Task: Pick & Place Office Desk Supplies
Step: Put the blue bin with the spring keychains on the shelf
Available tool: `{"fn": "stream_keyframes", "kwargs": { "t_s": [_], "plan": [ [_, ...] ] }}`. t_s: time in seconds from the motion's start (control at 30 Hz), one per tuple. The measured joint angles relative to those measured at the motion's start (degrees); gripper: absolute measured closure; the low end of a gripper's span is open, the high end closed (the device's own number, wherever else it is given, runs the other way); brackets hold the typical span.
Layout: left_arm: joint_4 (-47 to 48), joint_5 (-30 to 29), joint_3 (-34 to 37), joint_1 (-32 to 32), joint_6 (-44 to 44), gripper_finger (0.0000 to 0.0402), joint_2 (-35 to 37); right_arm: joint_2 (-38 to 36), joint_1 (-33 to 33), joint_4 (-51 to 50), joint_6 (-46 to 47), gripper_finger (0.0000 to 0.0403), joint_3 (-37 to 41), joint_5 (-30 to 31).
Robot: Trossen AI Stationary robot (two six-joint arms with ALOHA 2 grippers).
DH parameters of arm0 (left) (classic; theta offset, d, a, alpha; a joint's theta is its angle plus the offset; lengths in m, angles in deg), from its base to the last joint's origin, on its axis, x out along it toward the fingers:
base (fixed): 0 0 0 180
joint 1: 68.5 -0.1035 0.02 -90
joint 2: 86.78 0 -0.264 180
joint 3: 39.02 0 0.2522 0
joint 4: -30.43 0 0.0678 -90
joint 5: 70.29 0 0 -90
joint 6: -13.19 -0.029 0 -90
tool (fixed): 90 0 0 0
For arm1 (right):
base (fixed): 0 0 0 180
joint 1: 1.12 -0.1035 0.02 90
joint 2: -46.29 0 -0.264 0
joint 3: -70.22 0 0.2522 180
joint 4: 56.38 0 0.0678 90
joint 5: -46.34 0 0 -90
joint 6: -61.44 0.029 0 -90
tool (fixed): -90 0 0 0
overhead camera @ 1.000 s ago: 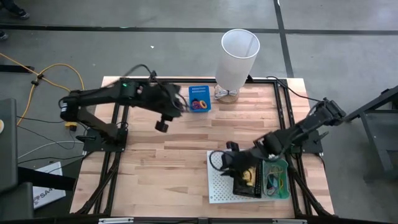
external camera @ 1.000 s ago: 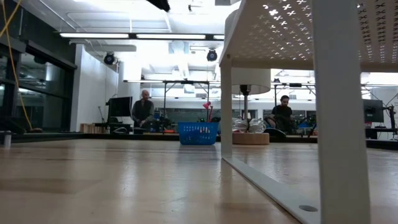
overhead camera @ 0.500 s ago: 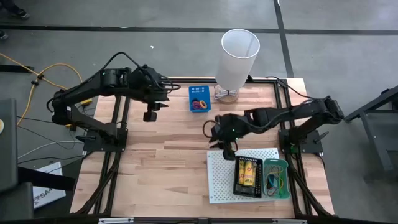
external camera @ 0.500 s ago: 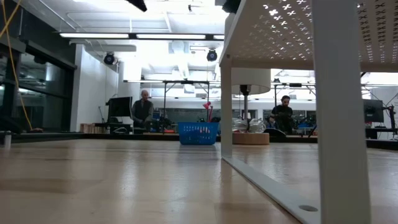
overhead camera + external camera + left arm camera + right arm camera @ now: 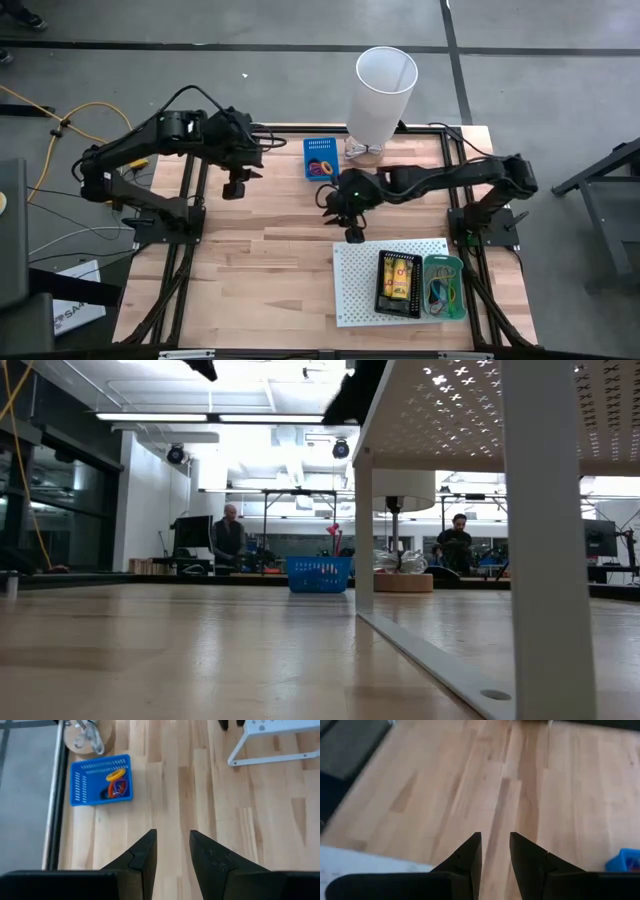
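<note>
The blue basket (image 5: pixel 320 158) stands at the table's far middle and holds yellow, orange and red rubber bands (image 5: pixel 116 784). On the white perforated board (image 5: pixel 360 300), a black tray holds the yellow-and-red packs (image 5: pixel 397 282), and a green tray (image 5: pixel 444 285) holds more bands. My left gripper (image 5: pixel 232 188) hangs left of the basket, open with nothing between its fingers (image 5: pixel 172 850). My right gripper (image 5: pixel 352 232) hangs between the basket and the board's far left corner, also open with nothing between its fingers (image 5: pixel 495 852).
The lamp with a tall white tapered shade (image 5: pixel 383 90) stands on a round wooden base at the far edge, right of the basket. The board is raised on white legs (image 5: pixel 363 530) at the near right. Bare wood (image 5: pixel 260 270) covers the table's middle and near left.
My right gripper has swung off the trays on the board toward the table's far edge and left, and now hangs past the board's far left corner, nearer the basket. My left gripper has drawn back from the basket toward the table's left edge. Both wrists have rolled.
</note>
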State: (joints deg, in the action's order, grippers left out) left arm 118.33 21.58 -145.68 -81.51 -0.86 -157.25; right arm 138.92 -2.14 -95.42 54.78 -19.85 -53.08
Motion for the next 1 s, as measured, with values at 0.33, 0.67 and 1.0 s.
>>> {"fn": "stream_keyframes", "kwargs": {
  "t_s": [0.33,0.67,1.0],
  "plan": [
    [-8.73,-0.54,11.68,-3.92,3.17,0.0293,9.33,1.65,5.93,3.8,-4.14,0.0314,-0.07,0.36],
    [-27.3,-1.99,35.04,-4.14,6.35,0.0293,21.08,1.65,9.11,4.59,-4.09,0.0314,-0.07,0.01],
    [-41.55,-3.8,53.88,-4.14,11.3,0.0293,26.28,4.26,9.47,5.24,-3.86,0.0314,0.01,-1.44]
  ]
}}
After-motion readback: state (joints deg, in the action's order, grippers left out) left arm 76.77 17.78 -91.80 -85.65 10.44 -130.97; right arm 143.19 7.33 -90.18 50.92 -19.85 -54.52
